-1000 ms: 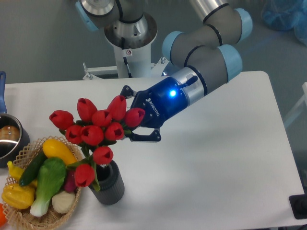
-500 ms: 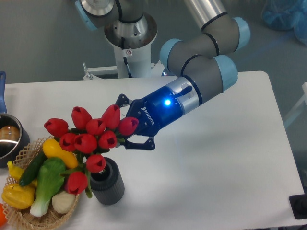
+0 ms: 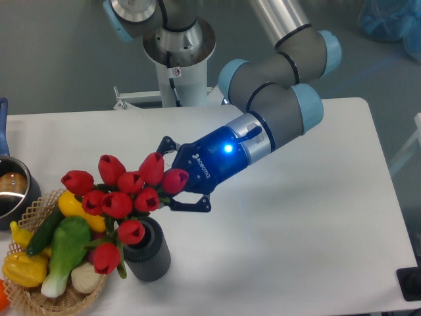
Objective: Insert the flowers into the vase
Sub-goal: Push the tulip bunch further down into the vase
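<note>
At the near left edge of the white worktop (image 3: 316, 217) sits a woven basket (image 3: 29, 296) filled with toy vegetables (image 3: 62, 247) in yellow, green and white. Just right of it stands the vase (image 3: 148, 253), dark grey and ribbed, upright on the worktop. The flowers (image 3: 125, 194), a bunch of red tulips, are held above the vase's mouth and lean left over the basket, the lowest buds hanging beside the vase's rim and the upper buds spread above it. A little farther back, the end effector (image 3: 172, 176), dark blue with a glowing light, reaches in from the right; its fingers are closed beside the rightmost buds. At the far left edge a metal pot (image 3: 12, 191) with a blue handle is partly in view. Beyond the worktop stands the arm's base (image 3: 176, 46).
</note>
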### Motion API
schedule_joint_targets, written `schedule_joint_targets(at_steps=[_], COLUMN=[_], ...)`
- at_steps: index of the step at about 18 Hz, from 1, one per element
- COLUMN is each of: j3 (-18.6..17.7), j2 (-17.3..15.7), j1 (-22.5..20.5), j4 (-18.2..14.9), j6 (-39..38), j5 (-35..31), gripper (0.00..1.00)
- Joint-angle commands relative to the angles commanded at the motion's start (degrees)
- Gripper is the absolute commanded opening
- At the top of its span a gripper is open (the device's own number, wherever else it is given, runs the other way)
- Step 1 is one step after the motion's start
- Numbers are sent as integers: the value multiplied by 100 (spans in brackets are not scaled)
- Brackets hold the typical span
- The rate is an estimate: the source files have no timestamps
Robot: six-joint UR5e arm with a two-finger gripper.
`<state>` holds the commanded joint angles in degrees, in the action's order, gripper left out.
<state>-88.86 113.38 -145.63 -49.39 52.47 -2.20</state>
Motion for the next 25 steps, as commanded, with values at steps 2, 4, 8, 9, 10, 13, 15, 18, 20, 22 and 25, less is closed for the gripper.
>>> schedule_joint_targets(at_steps=[2,4,8,9,10,13,15,18,20,22,25], j3=[0,0,17,26,35,44,44,26,26,26,18], j2=[-17,-26,-44,-44,-35,-26,-18,9,18,53,140], j1=[0,0,0,0,-9,0,0,0,0,9,53], j4=[0,0,0,0,0,0,0,0,0,0,0], j6=[0,0,0,0,0,0,0,0,0,9,9], j5=[0,0,0,9,9,0,0,-9,-122,-184,-316], gripper=[0,0,0,0,0,0,0,0,0,0,0])
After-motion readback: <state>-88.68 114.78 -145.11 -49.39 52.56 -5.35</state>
